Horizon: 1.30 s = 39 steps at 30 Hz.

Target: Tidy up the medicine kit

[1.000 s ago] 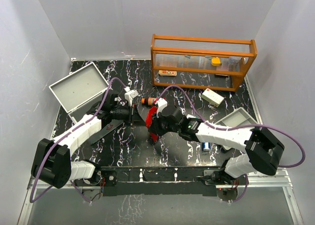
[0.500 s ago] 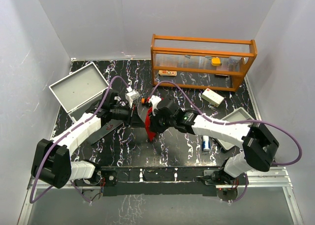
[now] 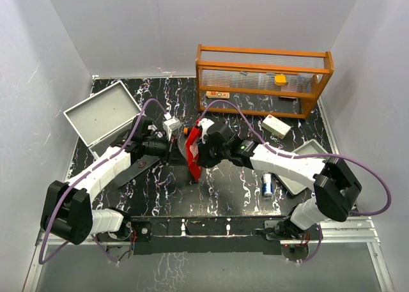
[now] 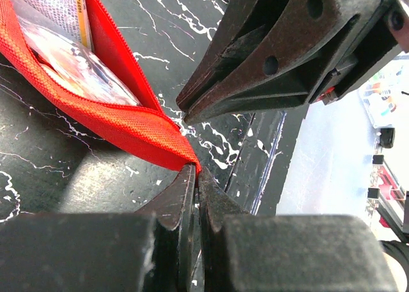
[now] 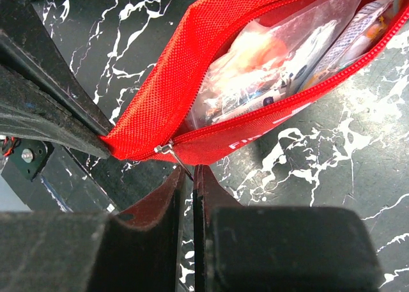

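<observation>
The left gripper (image 4: pixel 193 169) is clenched on the end corner of the red pouch (image 4: pixel 128 122), while the right gripper (image 5: pixel 190 172) pinches its zipper pull (image 5: pixel 167 150); the pouch gapes, with packets (image 5: pixel 268 75) showing inside. A grey box (image 3: pixel 102 115) sits open at the far left of the table (image 3: pixel 166 190), beyond the left arm (image 3: pixel 102 167)

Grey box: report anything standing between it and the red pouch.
Only the left arm lies between the red pouch and the grey box; no loose object shows there.
</observation>
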Motion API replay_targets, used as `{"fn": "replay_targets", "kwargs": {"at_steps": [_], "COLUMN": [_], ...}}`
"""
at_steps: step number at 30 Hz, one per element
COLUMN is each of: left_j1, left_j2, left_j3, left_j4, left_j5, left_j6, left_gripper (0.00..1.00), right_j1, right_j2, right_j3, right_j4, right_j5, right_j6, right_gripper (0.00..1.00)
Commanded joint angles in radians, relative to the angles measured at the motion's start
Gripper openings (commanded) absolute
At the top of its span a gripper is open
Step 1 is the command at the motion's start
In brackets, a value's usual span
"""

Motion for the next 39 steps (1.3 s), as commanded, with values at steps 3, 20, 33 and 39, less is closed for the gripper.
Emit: {"fn": "replay_targets", "kwargs": {"at_steps": [3, 20, 33, 39], "left_j1": [0.005, 0.005, 0.005, 0.005], "left_j2": [-0.032, -0.023, -0.029, -0.026], "left_j3": [0.017, 0.030, 0.019, 0.017], "left_j4": [-0.028, -0.044, -0.059, -0.063], "left_j5": [0.109, 0.157, 0.171, 0.175], "left_j6": [-0.012, -0.017, -0.016, -0.015], "left_gripper": [0.00, 0.00, 0.00, 0.00], "right_j1": [-0.044, -0.043, -0.043, -0.046], "right_j2": [-0.022, -0.014, -0.007, 0.004], "right_j3": [-0.022, -0.045, -0.018, -0.014], "right_j4": [0.095, 0.150, 0.087, 0.084], "right_j5": [-0.065, 0.264, 0.426, 0.455], "right_j6": [-0.068, 0.092, 0.188, 0.211], "right_gripper": [0.00, 0.00, 0.00, 0.00]}}
